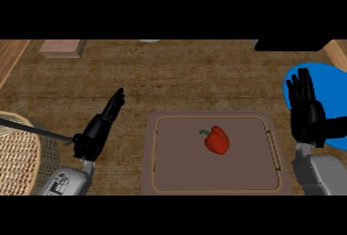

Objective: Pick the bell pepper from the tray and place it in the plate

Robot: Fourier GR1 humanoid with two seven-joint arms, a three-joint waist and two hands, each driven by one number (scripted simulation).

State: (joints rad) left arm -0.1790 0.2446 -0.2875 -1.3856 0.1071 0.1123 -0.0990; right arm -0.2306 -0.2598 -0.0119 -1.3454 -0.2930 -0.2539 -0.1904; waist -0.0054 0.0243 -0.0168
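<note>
A red bell pepper (pixel 217 140) with a green stem lies in the middle of the brown tray (pixel 169 183). The blue plate (pixel 325 78) sits at the right edge of the view, to the right of the tray and partly hidden by my right hand (pixel 305 108). That hand is open, fingers straight and pointing up, raised in front of the plate and apart from the pepper. To the left of the tray, my left hand (pixel 102 124) is open too, seen edge-on with fingers pointing up and away. Neither hand holds anything.
A woven wicker basket (pixel 17 156) with a dark handle sits at the far left. A small wooden block (pixel 62 47) rests at the back left, and a dark object (pixel 290 44) at the back right. The wooden counter (pixel 190 78) spreads behind the tray.
</note>
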